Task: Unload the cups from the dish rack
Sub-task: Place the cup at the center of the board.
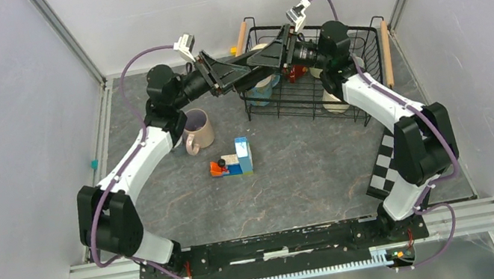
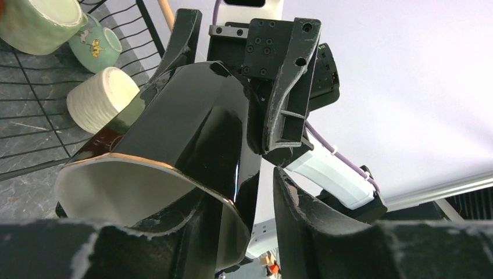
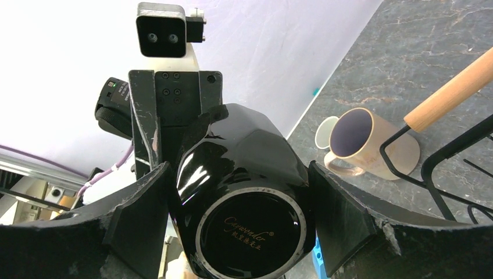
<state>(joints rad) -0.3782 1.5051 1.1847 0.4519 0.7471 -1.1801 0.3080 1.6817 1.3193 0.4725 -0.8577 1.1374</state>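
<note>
Cup first: the black cup [image 3: 244, 192] hung in mid-air over the left end of the dish rack [image 1: 354, 29], at upper centre of the top view, touching neither the wire nor the table [image 1: 312, 182]. My right gripper [image 3: 237, 180] had it clamped, one finger pressed on each flank, with the base turned toward that wrist camera. My left gripper [image 1: 242, 72] met it from the opposite side. Its fingers [image 2: 314, 226] straddled the cup's wall at the rim, one inside and one outside, but had not closed on it: I saw a slit of light between the cup wall and one finger.

Edges were tight there. The rack's left wooden handle [image 1: 240, 37] stood just behind the fingers, and the rack's near-left corner lay just below them. A pink-beige cup [image 1: 198, 129] stood upright at left centre beside my left forearm, with a toy block cluster [image 1: 236, 160] near it toward centre. Below those, open grey tabletop stretched down to the arm bases. A checkered board [image 1: 384, 162] sat at lower right under my right arm.

From above, both grippers almost hid the black cup. Only the left wrist view showed its white inside and, at upper left, a cream ribbed cup [image 2: 102, 99], a pale green cup [image 2: 35, 23] and a green patterned cup [image 2: 96, 43] in the rack. Only the right wrist view showed gold lettering on its base.
</note>
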